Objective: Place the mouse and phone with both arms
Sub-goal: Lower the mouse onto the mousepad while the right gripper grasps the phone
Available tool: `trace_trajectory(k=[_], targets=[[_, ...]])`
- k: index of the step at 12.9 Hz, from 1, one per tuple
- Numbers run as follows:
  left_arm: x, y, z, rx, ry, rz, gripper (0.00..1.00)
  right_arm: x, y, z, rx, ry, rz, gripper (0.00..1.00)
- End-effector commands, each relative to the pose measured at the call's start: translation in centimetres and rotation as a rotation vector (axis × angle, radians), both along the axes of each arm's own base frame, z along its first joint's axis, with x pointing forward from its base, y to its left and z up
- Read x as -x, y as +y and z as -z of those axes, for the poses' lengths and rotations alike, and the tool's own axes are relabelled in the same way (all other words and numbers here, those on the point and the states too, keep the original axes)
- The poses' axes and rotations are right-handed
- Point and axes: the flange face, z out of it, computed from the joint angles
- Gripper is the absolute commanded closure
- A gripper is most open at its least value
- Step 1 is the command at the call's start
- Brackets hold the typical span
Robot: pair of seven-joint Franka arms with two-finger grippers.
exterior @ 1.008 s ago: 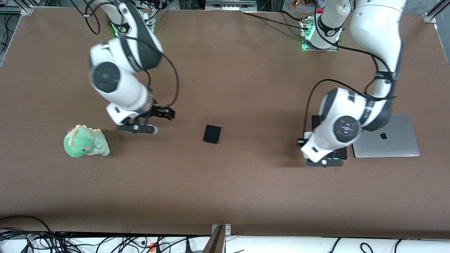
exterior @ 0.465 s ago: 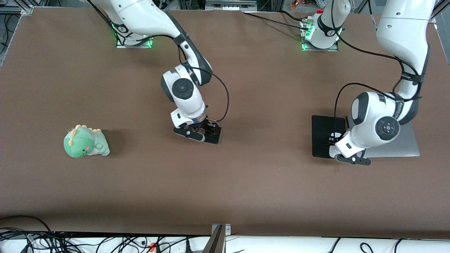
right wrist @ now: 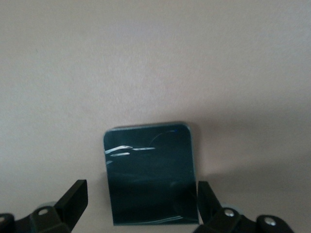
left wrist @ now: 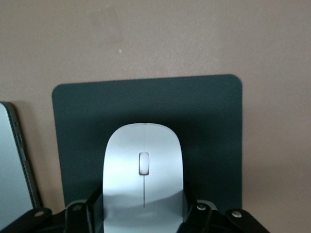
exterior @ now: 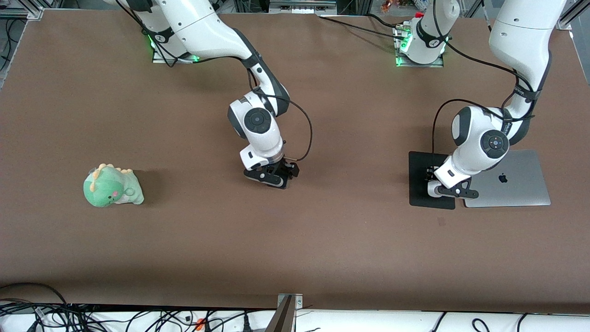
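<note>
The white mouse (left wrist: 144, 165) sits between the fingers of my left gripper (left wrist: 144, 208), which is shut on its sides. It is low over the black mouse pad (left wrist: 204, 126); I cannot tell if it touches. In the front view the left gripper (exterior: 440, 188) is over the pad (exterior: 418, 184), and a bit of the mouse (exterior: 432, 189) shows. The black phone (right wrist: 150, 174) lies flat on the table between the open fingers of my right gripper (right wrist: 141, 199), with a gap only at the left side in the right wrist view. In the front view the right gripper (exterior: 273, 177) covers the phone at mid table.
A closed silver laptop (exterior: 516, 180) lies beside the mouse pad at the left arm's end; its edge shows in the left wrist view (left wrist: 14, 160). A green dinosaur plush (exterior: 112, 186) sits toward the right arm's end.
My right gripper has travelled from beside the plush to the phone and come down around it. My left gripper has carried the mouse to over the mouse pad.
</note>
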Motion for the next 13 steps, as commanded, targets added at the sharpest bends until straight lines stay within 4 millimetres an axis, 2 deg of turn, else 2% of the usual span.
trace_trajectory(k=[1,3,5,7,9,10,11,13], targets=[[0.5,-0.1,-1.2,0.005,-0.018,0.019,0.0,0.1,0.6,0.7,0.027,-0.017,-0.025,0.0],[0.4,-0.3,-1.6,0.005,-0.02,0.014,0.0,-0.1,0.3,0.7,0.035,-0.019,-0.042,0.0],[-0.3,-0.5,-3.4,0.003,-0.022,0.015,0.0,-0.3,0.1,0.6,0.045,-0.024,-0.047,0.0],[-2.6,-0.6,-6.4,-0.002,0.007,0.021,0.0,0.0,0.2,1.6,0.052,-0.018,-0.05,0.0],[-4.9,-1.3,-11.1,-0.008,0.092,0.031,0.0,0.0,0.2,1.8,0.053,-0.017,-0.05,0.03],[-5.9,-1.5,-13.6,-0.013,0.118,0.032,0.0,0.0,0.1,1.9,0.054,-0.016,-0.048,0.07],[-6.5,-1.9,-15.8,-0.015,0.14,0.035,0.0,0.0,0.1,1.9,0.056,-0.017,-0.057,0.15],[-7.2,-2.6,-20.1,-0.019,0.188,0.051,0.0,-0.6,-0.4,1.0,0.068,-0.028,-0.094,0.42]])
